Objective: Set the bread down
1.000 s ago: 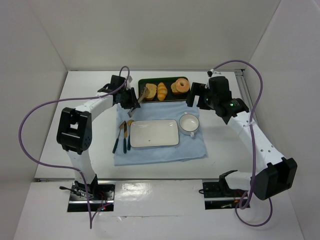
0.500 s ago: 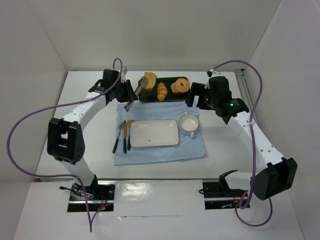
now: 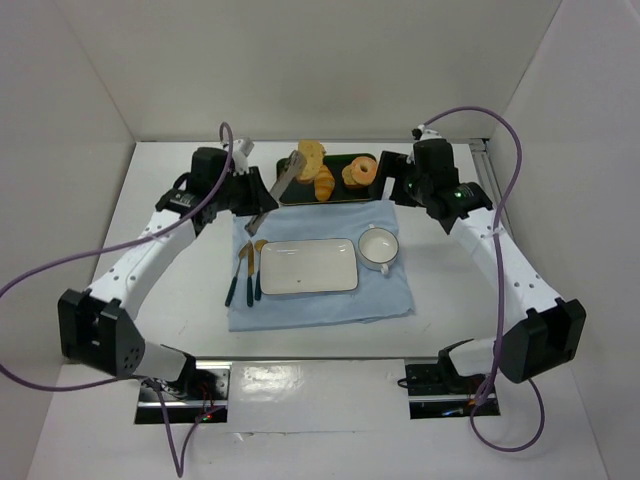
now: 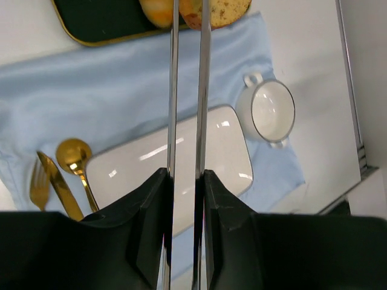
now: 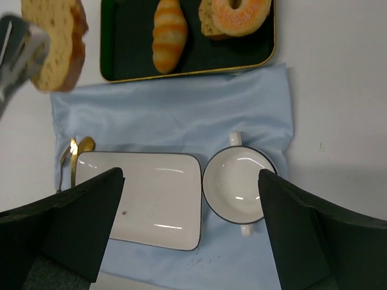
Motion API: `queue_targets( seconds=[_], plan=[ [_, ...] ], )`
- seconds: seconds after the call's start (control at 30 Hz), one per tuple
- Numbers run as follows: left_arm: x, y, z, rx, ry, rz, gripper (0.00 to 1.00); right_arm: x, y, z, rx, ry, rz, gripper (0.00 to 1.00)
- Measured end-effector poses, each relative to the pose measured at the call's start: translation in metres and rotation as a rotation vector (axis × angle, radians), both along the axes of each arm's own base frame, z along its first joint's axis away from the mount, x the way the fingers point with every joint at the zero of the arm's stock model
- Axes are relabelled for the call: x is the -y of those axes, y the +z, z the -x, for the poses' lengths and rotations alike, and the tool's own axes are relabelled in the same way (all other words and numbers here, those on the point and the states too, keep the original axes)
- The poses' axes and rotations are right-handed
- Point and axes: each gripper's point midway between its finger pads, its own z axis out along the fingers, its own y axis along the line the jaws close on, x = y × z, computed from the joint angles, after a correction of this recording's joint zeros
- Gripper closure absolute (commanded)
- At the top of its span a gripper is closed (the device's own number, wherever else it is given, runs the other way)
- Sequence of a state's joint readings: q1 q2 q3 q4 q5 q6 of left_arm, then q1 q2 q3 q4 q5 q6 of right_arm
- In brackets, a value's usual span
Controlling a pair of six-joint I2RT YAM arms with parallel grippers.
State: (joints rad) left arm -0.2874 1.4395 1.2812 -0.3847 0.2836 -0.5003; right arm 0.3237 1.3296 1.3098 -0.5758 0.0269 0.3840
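I had the left end effector (image 4: 184, 184) clamped on tongs (image 4: 185, 90) pinching the bread (image 5: 57, 39) above the tray's (image 5: 127, 48) left end. I judged it light and crumbly; grip across the crust.

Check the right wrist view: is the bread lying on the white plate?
No, the bread is clamped in the left tool, left of the dark tray and apart from the white plate.

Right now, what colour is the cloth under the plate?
Pale blue cloth, clearest from the right wrist.
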Motion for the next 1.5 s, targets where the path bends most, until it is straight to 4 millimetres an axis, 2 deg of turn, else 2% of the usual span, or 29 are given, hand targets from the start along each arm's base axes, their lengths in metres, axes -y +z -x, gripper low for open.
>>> queue_targets(
  seconds=[0.1,0.23,0.33,0.5,0.87,1.17,1.3,1.5],
  plan=[
    [0.007,0.0,0.037,-0.008,-0.041,-0.008,0.9,0.0,0.006,-0.014,0.011,-0.017,0.005,0.01],
    [0.008,-0.01,0.078,-0.036,-0.074,-0.03,0.9,-0.001,0.015,-0.035,0.031,-0.036,0.011,0.01],
    [0.002,-0.022,0.101,-0.071,-0.075,-0.054,0.9,-0.003,0.021,-0.049,0.048,-0.046,0.019,0.01],
    [-0.007,-0.034,0.128,-0.121,-0.067,-0.077,0.9,-0.004,0.025,-0.063,0.058,-0.057,0.028,0.01],
    [0.0,-0.052,0.16,-0.201,-0.137,-0.117,0.9,-0.003,0.022,-0.065,0.053,-0.063,0.034,0.01],
    [0.002,-0.106,0.201,-0.343,-0.2,-0.197,0.92,0.0,0.022,-0.066,0.054,-0.073,0.036,0.01],
    [0.001,-0.118,0.207,-0.368,-0.191,-0.209,0.92,0.001,0.022,-0.066,0.054,-0.075,0.037,0.01],
    [0.004,-0.121,0.206,-0.359,-0.196,-0.207,0.9,0.004,0.022,-0.067,0.054,-0.082,0.037,0.01]
  ],
)
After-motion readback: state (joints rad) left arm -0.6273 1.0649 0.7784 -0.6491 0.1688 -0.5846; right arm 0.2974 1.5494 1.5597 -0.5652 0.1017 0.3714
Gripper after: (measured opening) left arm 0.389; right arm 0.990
